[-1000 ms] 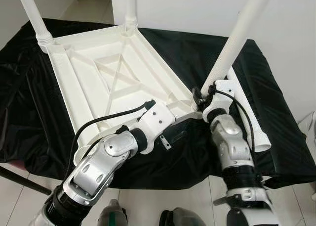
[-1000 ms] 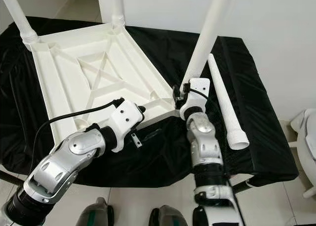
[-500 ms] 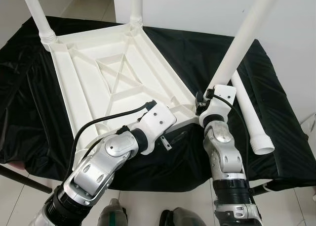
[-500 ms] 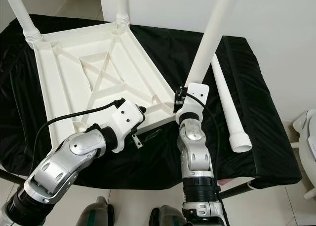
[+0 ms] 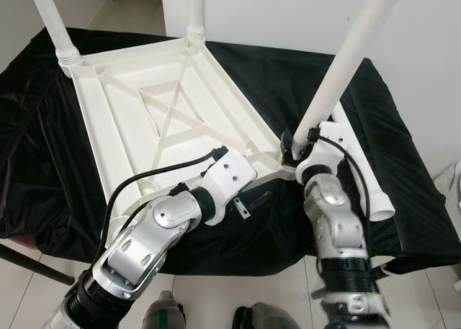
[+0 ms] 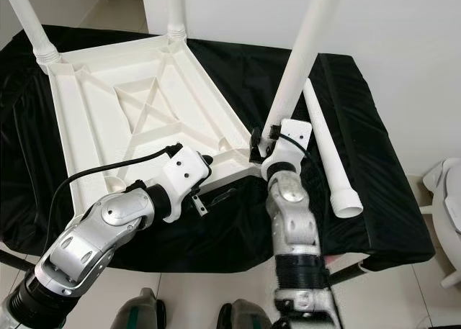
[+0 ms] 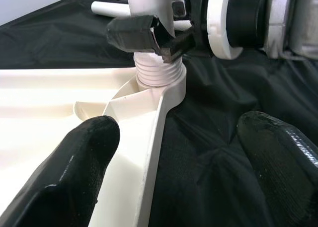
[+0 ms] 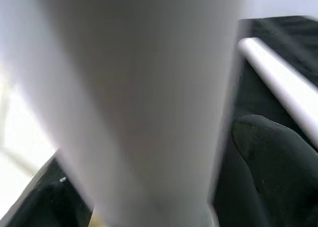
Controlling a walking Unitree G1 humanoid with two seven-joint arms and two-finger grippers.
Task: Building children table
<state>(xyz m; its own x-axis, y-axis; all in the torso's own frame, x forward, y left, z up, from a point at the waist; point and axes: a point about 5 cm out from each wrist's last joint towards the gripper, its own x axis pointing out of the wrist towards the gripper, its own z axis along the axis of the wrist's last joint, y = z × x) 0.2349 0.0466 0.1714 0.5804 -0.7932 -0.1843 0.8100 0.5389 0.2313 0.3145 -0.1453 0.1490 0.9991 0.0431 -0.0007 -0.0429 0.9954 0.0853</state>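
Observation:
A white plastic children's table (image 5: 137,127) lies upside down on a black cloth. Two legs stand upright at its far corners. A third white leg (image 5: 338,62) stands in the near-right corner socket (image 7: 159,70), leaning slightly to the right. My right gripper (image 5: 294,143) is open around this leg's base just above the threads, and its black fingers (image 7: 136,32) do not clamp the leg. My left gripper (image 7: 184,132) is open, low at the table's near rim, with one finger inside the rim and the other over the cloth. A fourth leg (image 6: 328,152) lies loose on the cloth to the right.
The black cloth (image 5: 403,156) covers a work surface whose front edge runs below my arms. A white wall (image 6: 389,26) rises close behind on the right. Tiled floor and my feet (image 6: 140,311) show at the bottom. A white object (image 6: 450,192) sits at the far right.
My right forearm has swung left and back while the gripper stays on the leg's base. The leg's tilt is nearly the same. The left arm has not moved.

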